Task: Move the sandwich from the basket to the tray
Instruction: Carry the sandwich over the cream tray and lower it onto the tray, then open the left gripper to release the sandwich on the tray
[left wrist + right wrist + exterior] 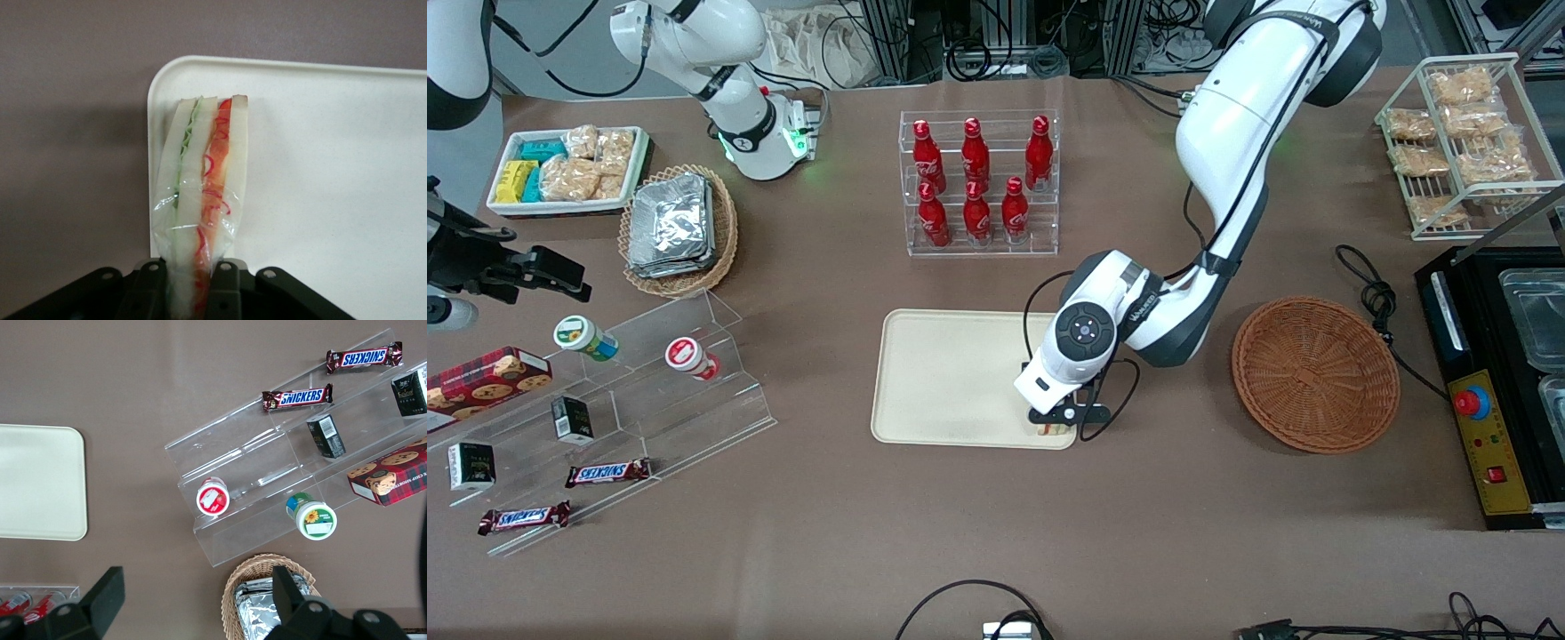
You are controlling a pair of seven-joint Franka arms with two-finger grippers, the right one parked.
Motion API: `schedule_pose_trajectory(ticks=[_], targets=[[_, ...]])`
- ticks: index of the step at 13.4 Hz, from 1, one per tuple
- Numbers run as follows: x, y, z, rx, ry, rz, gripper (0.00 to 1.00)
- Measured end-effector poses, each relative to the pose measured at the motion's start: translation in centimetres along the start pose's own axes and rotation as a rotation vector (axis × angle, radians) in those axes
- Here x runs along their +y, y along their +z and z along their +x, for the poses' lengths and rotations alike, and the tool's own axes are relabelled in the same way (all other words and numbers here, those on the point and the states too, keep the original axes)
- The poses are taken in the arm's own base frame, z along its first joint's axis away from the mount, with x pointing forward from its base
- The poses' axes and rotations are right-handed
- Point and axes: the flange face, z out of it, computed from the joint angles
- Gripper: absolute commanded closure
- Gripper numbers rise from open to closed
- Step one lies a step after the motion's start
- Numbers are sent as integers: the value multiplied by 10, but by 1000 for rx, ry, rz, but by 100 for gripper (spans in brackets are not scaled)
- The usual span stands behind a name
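Sandwich (203, 200) is clamped edge-on between the gripper's (190, 283) two black fingers (223, 283), wrapped in clear film, green filling layer on one side, orange-red on the other. It sits over a rounded corner of the tray (320, 167), just inside the low rim, close to both tray edges there. Cannot tell if it touches the tray surface or hangs just above. In the front view the gripper (1054, 425) is at the tray (951, 373) corner nearest the camera, on the working arm's side, with only a sliver of sandwich (1052, 430) showing under it. Most of the tray is bare cream surface. The basket (1314, 373) lies apart from the tray toward the working arm's end, nothing in it, open brown table (996, 533) between them. Bottle rack (980, 182) stands farther from the camera than the tray, a strip of bare table between.
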Motion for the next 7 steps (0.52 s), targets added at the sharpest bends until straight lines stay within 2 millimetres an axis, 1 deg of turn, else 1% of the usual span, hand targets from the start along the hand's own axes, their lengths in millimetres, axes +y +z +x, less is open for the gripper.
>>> schedule_pose_trajectory(ticks=[1,5,7], targets=[[2,2,-2,-4,-18,-1,1],[5,1,-4,-6,-68,-5,0],[5,-7,-4,-7,-88,-2,0]])
